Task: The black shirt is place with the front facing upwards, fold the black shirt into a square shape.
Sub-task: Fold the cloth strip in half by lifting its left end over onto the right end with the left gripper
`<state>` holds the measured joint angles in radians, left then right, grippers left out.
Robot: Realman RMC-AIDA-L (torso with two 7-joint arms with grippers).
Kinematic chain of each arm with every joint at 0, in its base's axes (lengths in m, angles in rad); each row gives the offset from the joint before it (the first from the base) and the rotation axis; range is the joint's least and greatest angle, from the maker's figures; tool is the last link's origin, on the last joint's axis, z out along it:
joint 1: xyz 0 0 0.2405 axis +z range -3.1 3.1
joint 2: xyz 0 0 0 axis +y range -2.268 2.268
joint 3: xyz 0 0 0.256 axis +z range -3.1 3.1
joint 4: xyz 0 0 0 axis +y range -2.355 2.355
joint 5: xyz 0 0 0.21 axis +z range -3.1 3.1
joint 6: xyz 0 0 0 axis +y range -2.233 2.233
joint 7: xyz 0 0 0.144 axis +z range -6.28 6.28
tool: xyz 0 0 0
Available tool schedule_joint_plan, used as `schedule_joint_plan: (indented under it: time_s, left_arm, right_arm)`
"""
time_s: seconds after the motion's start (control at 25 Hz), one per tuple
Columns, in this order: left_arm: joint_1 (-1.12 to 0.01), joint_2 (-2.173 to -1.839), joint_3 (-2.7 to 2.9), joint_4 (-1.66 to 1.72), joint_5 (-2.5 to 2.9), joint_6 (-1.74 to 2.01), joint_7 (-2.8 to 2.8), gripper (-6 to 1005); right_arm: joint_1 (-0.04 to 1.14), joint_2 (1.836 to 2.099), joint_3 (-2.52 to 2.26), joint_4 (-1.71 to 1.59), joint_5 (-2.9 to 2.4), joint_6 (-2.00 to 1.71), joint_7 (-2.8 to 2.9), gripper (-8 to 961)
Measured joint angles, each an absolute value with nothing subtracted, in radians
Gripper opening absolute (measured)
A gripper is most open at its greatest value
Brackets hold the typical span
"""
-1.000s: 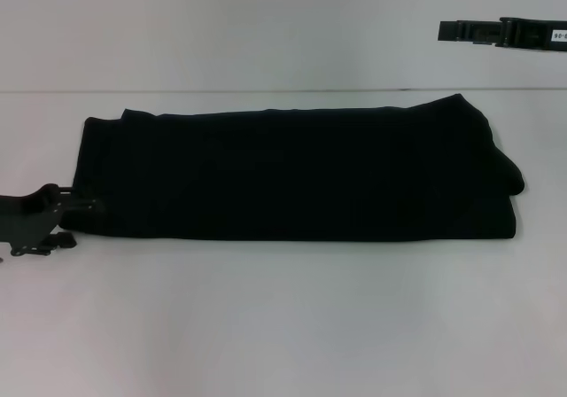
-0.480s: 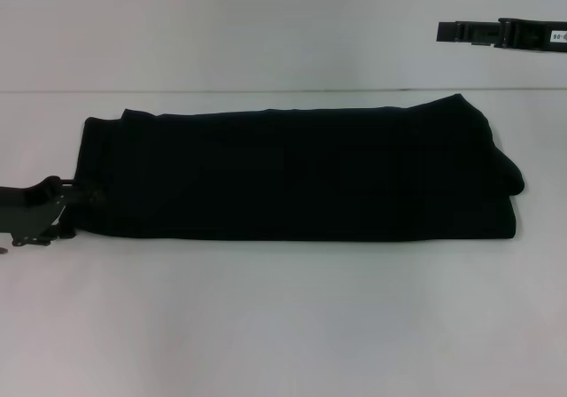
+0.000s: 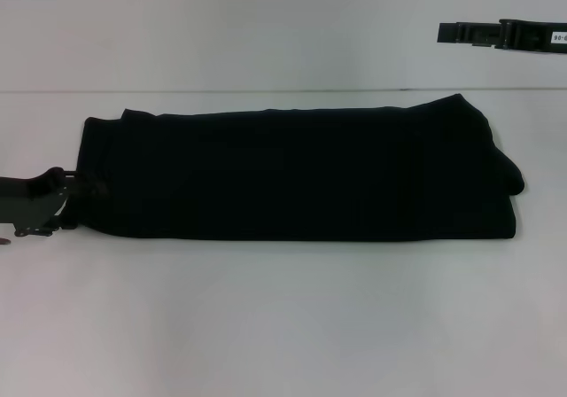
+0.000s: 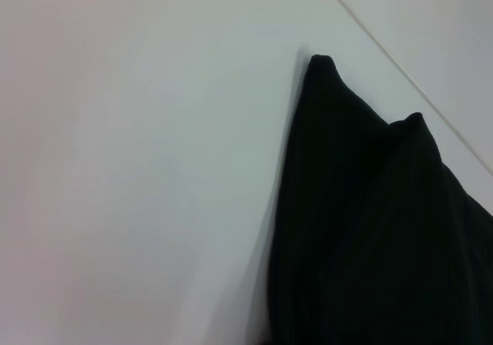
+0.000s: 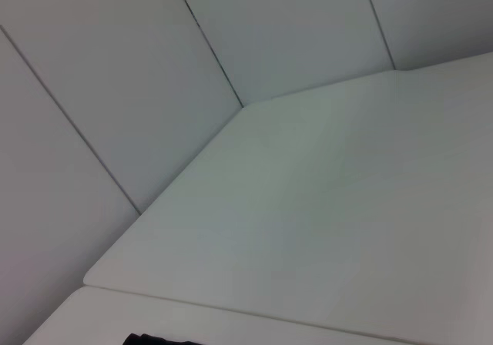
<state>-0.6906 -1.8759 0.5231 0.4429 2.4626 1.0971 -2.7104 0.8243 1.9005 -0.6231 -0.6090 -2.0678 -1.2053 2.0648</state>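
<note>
The black shirt (image 3: 301, 174) lies folded into a long flat band across the middle of the white table (image 3: 283, 317). No lettering or label shows on it. My left gripper (image 3: 78, 193) sits low on the table at the shirt's left end, and its tip merges with the dark cloth there. The left wrist view shows that end of the black shirt (image 4: 370, 229) close up, with two small pointed corners. My right gripper (image 3: 443, 32) hangs high at the far right, well clear of the shirt.
A pale wall (image 3: 266, 25) rises behind the table's far edge. Bare white tabletop surrounds the shirt, widest in front. The right wrist view shows table (image 5: 323, 206) and wall panels (image 5: 100, 91), with a bit of the black shirt at the bottom edge.
My left gripper has slid away from the shirt's front left corner, farther back along its left end and slightly inward. The shirt and the right arm have not moved.
</note>
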Motion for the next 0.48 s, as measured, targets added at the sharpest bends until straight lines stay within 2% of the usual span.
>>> schedule_joint_plan:
  time_s: [0.28, 0.48]
  left_arm:
    - [-0.685, -1.876, 0.526, 0.444, 2.463, 1.093, -2.657, 742]
    - [-0.683, -1.877, 0.548, 0.445, 2.464, 1.086, -2.644, 580]
  right_arm:
    - [0.824, 1.901, -0.623, -0.609, -2.068, -1.203, 2.062, 908]
    - [0.824, 1.901, -0.623, -0.616, -2.067, -1.202, 2.062, 908]
